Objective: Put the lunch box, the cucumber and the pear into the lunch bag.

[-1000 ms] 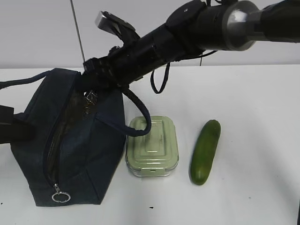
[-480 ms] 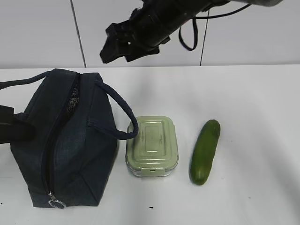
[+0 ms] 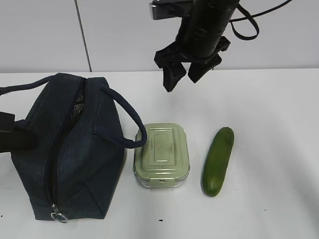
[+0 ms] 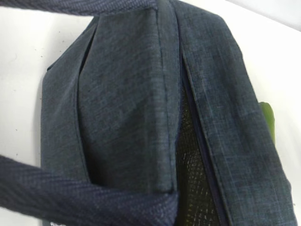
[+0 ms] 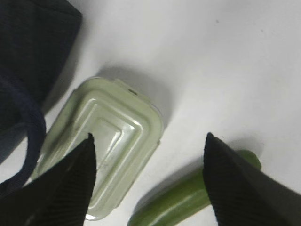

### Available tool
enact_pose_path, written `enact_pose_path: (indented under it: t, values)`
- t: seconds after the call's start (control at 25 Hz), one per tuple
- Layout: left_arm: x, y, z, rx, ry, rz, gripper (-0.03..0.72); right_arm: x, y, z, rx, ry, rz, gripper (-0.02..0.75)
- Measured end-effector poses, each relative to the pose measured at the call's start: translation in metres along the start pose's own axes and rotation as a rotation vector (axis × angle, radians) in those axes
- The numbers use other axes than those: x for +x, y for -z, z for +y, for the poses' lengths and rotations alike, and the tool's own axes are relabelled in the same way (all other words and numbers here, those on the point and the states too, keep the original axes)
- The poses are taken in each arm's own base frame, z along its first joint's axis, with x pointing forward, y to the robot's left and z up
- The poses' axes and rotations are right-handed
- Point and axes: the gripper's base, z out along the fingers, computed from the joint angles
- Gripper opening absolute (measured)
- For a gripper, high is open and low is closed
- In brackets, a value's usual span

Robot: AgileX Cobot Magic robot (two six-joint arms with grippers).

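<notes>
The navy lunch bag (image 3: 75,149) lies at the left with its top zipper open in a narrow slit. It fills the left wrist view (image 4: 127,108), where dark mesh shows inside. The sage-green lunch box (image 3: 162,154) stands just right of the bag, and one bag handle (image 3: 132,124) touches its left edge. The cucumber (image 3: 218,161) lies right of the box. My right gripper (image 3: 182,79) is open and empty, high above the table behind the box. Its wrist view shows the box (image 5: 113,141) and cucumber (image 5: 183,197) below. The left gripper (image 3: 10,135) is a dark shape against the bag's left side. The pear is out of view.
A white table (image 3: 269,114) with a pale wall behind it. The bag's second handle (image 3: 25,85) sticks out to the far left. A metal ring pull (image 3: 59,216) hangs at the bag's near end.
My right gripper has left the bag's opening and swung right to above the table behind the lunch box. The bag's opening has narrowed and its handle has dropped onto the box's edge.
</notes>
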Motion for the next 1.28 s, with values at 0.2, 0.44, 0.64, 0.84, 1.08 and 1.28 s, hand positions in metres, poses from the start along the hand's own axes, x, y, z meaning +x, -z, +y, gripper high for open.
enact_pose_path:
  t: [0.2,0.44,0.64,0.84,1.08,1.28]
  values:
    - [0.000,0.000,0.000,0.000,0.000,0.000,-0.015,0.002,0.001,-0.012,0.135,-0.145,0.011,0.542]
    - [0.000,0.000,0.000,0.000,0.000,0.000,-0.015,0.016,-0.016,-0.017,0.186,-0.239,0.081,0.496]
    - [0.000,0.000,0.000,0.000,0.000,0.000,-0.015,0.040,-0.043,-0.022,0.237,-0.307,0.197,0.472]
    - [0.000,0.000,0.000,0.000,0.000,0.000,-0.015,0.055,-0.057,-0.023,0.265,-0.379,0.256,0.438]
    - [0.000,0.000,0.000,0.000,0.000,0.000,-0.015,0.061,-0.063,-0.022,0.271,-0.523,0.265,0.370]
    - [0.000,0.000,0.000,-0.001,0.001,0.000,-0.015,0.061,-0.063,-0.022,0.292,-0.652,0.250,0.327]
